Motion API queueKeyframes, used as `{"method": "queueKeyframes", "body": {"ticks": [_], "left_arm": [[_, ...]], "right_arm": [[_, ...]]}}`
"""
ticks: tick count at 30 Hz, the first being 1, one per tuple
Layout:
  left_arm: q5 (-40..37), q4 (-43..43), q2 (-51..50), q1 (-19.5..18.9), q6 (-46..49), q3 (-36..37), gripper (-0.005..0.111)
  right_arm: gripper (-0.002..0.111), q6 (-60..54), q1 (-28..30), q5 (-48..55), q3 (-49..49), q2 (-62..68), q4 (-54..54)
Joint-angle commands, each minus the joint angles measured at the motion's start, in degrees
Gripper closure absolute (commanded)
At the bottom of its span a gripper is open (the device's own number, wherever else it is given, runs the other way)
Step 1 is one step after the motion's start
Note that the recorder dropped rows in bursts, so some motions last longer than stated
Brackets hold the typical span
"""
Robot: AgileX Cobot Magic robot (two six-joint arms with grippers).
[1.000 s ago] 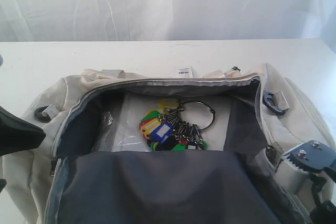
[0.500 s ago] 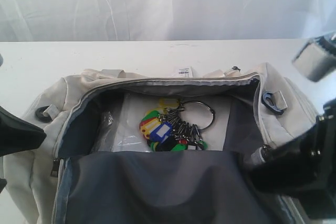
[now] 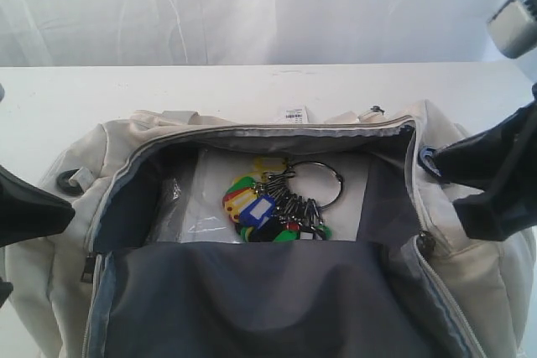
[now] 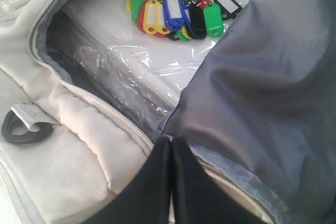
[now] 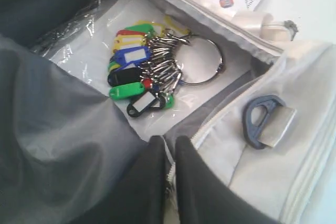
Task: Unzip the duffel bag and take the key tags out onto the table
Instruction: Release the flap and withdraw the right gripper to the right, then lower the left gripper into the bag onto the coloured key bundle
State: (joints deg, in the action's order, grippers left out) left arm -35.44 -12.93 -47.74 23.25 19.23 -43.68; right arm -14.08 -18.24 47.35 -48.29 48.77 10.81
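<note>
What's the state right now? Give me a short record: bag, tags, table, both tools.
bag: unzipped, top folded open, grey lining showing
tags: inside bag, lying on a plastic-wrapped white pack, not gripped
table: no tags on it yet
left tool: shut, tips at the edge of the bag's opening
right tool: fingers close together, at the opposite edge by the zip
</note>
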Motion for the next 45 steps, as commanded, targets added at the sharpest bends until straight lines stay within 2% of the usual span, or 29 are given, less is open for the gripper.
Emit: {"method": "queueKeyframes", "body": {"ticks": [1,5,10,13,16,21,23,27,34,38,45], "left_arm": [[-0.01,-1.05,0.4,0.37,0.16,0.33,0.107],[0.13,-0.82,0.4,0.37,0.16,0.33,0.107],[-0.03,-0.73,0.29,0.37,-0.86,-0.06,0.107],[-2.68,-0.02,-0.93,0.37,-1.02,-3.3,0.107],[-11.92,3.68,-8.46,0.37,-1.45,-15.32,0.107],[-14.65,2.54,-24.03,0.37,-1.07,-28.38,0.107],[-15.62,0.28,-30.54,0.5,0.96,-31.12,0.107],[-15.22,0.72,-41.45,3.19,9.51,-37.05,0.107],[-22.31,5.0,-56.24,8.17,8.3,-51.05,0.107],[-20.09,5.12,-61.28,10.81,15.03,-54.37,0.107],[-8.6,4.89,-64.64,15.86,18.73,-54.63,0.107]], "right_arm": [[0.108,9.65,-0.16,-0.73,-0.18,0.07,-8.8],[0.108,21.45,-0.16,-1.4,1.09,0.07,-16.2],[0.108,22.5,-0.16,-1.07,3.9,0.07,-18.88],[0.108,22.92,-0.16,-0.96,5.44,-0.03,-18.17],[0.108,23.48,-0.16,-1.96,6.67,-1.91,-18.17],[0.108,23.48,-0.16,-3.01,8.36,-7.18,-18.39],[0.108,23.48,-0.16,-4.78,9.57,-8.88,-18.53],[0.108,23.48,-0.16,-4.91,9.79,-10.66,-18.64],[0.108,23.48,-0.16,-5.17,9.79,-11.63,-18.62],[0.108,23.48,-0.16,-5.17,9.79,-11.63,-18.62],[0.108,23.48,-0.16,-5.29,9.79,-11.63,-18.62]]}}
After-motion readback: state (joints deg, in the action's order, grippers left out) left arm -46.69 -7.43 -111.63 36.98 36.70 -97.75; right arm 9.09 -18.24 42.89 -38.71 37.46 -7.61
